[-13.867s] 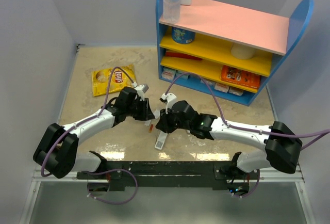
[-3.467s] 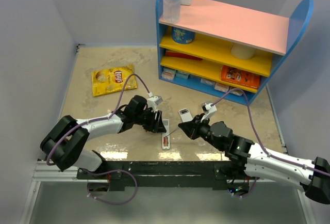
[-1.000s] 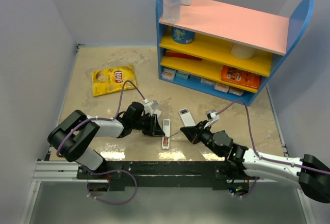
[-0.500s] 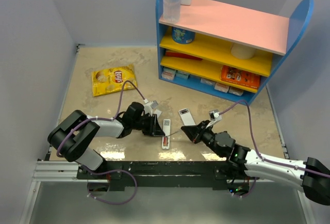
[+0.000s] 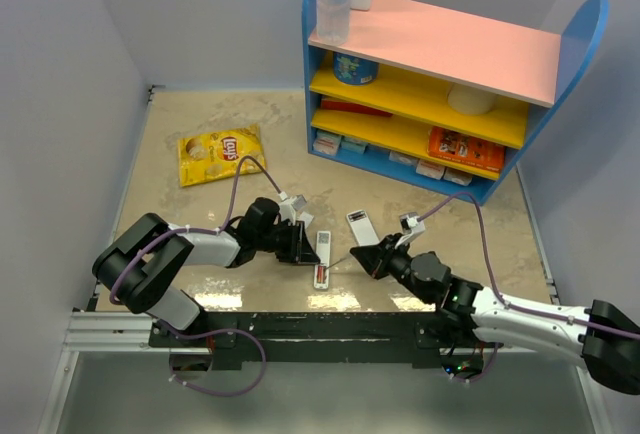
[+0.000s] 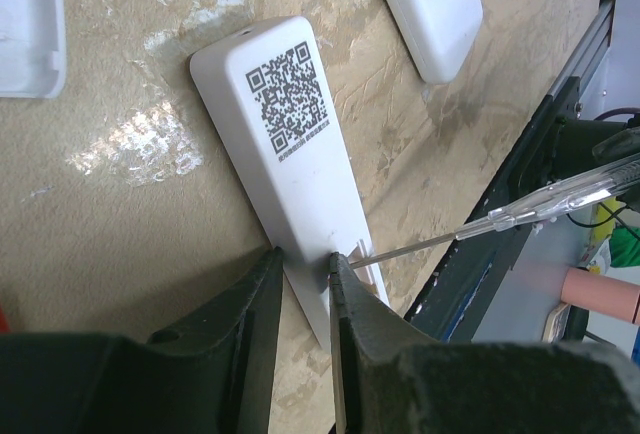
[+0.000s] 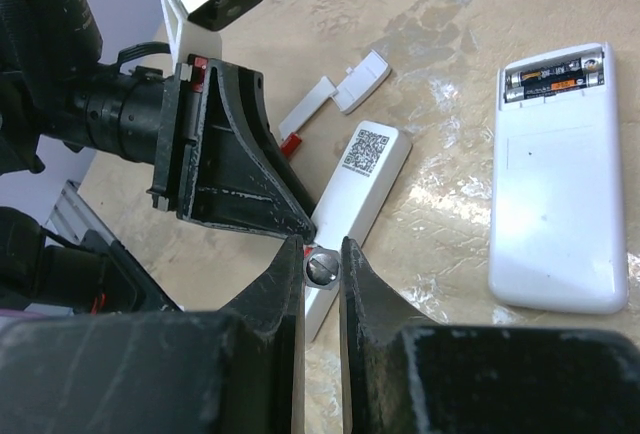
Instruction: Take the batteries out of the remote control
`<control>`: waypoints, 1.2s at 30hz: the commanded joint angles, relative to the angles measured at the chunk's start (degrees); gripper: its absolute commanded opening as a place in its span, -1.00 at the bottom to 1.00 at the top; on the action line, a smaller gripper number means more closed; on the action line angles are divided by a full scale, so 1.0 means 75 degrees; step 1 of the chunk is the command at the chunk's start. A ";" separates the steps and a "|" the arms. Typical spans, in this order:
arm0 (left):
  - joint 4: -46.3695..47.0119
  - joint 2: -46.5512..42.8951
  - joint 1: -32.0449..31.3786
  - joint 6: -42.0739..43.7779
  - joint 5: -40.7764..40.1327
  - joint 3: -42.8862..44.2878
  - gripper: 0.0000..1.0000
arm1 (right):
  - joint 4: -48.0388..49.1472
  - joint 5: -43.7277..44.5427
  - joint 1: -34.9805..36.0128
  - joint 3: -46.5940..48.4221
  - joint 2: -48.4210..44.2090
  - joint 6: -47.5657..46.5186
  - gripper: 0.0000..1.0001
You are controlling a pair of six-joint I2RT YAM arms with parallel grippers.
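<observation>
The remote control (image 5: 322,254) lies back up on the table, its open slot at the near end showing a red battery (image 5: 319,276). My left gripper (image 5: 303,247) is shut on the remote's near end; in the left wrist view its fingers (image 6: 265,289) clamp the remote beside the slot (image 6: 290,124). My right gripper (image 5: 363,254) is shut on a thin pale stick (image 6: 500,219) whose metal tip reaches into the slot. In the right wrist view my right gripper (image 7: 322,266) holds the stick end-on above the remote (image 7: 365,179). A small red piece (image 7: 290,141), perhaps the other battery, lies beside the cover.
A wider white device (image 7: 555,184) with its own batteries showing lies right of the remote. The small white cover piece (image 7: 335,94) lies behind it. A yellow chip bag (image 5: 220,152) lies far left. A blue shelf unit (image 5: 440,104) stands at the back.
Both grippers have moved. The right gripper with the stick moved to the right. The left gripper has come down to the remote.
</observation>
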 commanded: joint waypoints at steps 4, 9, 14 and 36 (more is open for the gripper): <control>-0.0019 0.0190 -0.0116 0.0046 -0.0076 -0.0083 -0.44 | 0.0660 -0.0093 0.0006 -0.0050 0.0484 -0.0042 -1.00; 0.0040 0.0236 -0.0151 -0.0001 -0.0088 -0.0095 -0.45 | 0.0801 -0.0070 0.0006 -0.0262 0.0274 0.0087 -1.00; 0.0098 0.0260 -0.0174 -0.0025 -0.0088 -0.0083 -0.45 | 0.0626 -0.0163 -0.0005 -0.0227 -0.0031 0.0053 -1.00; 0.0309 0.0330 -0.0221 -0.0177 -0.0100 -0.0235 -0.45 | 0.1762 -0.0211 0.0006 -0.0976 0.0250 -0.0030 -1.00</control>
